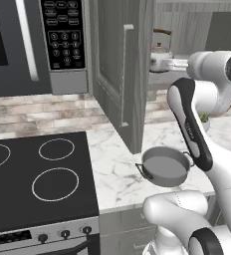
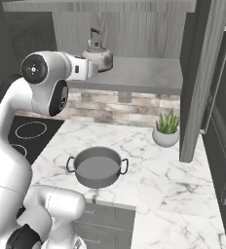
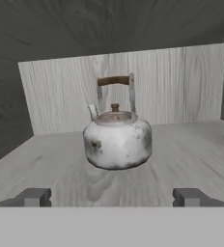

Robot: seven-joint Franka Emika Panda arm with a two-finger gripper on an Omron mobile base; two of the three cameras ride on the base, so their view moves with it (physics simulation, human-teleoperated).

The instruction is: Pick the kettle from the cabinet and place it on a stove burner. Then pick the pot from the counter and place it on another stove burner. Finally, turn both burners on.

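The kettle point(image 1: 160, 58) stands upright on the shelf of the cabinet point(image 1: 118, 74), whose door hangs swung out over the worktop point(image 1: 115, 172). From the left base view, the arm reaches up toward that shelf, while the pot point(image 1: 165, 166) sits on the marble beside the black cooktop point(image 1: 38, 179), well apart from the small burner ring point(image 1: 57, 149)

From the right base view, the kettle point(image 2: 97, 54) rests near the shelf's middle, just past the wrist; a potted plant point(image 2: 166, 128) stands behind the pot point(image 2: 97, 167)

In the hand view, the end effector point(image 3: 112, 198) is spread wide and empty, its fingertips point(image 3: 34, 197) short of the kettle point(image 3: 117, 140), which stands centred between them on the shelf floor
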